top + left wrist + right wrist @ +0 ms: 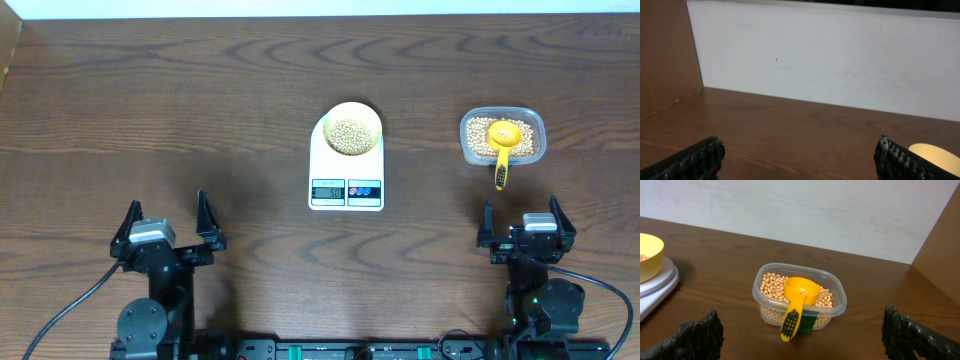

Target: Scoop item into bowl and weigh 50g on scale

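1. The white digital scale (pixel 346 170) is sitting mid-table, and the pale-yellow bowl (pixel 350 130) is resting on its platform, at the end away from the display.
2. A layer of soybean-like beans (pixel 349 136) is lying in the bowl. The display digits are showing too small to read surely, so I cannot tell whether the weight is met.
3. To the right of the scale and well apart from it, a clear plastic tub (pixel 503 137) is holding the rest of the beans, with a yellow scoop (pixel 503 145) lying in it.
4. The left gripper (pixel 167 203) is hanging on the near left of the scale, jaws spread wide and holding nothing.
5. The right gripper (pixel 520 205) is hovering on the near right of the scale, just short of the tub, likewise gaping and empty.
6. The beans are looking hard, smooth and light, so they are likely to roll and spill if the scoop tilts.
7. The scoop is looking stiff and light. Its yellow handle with a ribbed dark patch, jutting over the tub's near rim, is offering the best hold.
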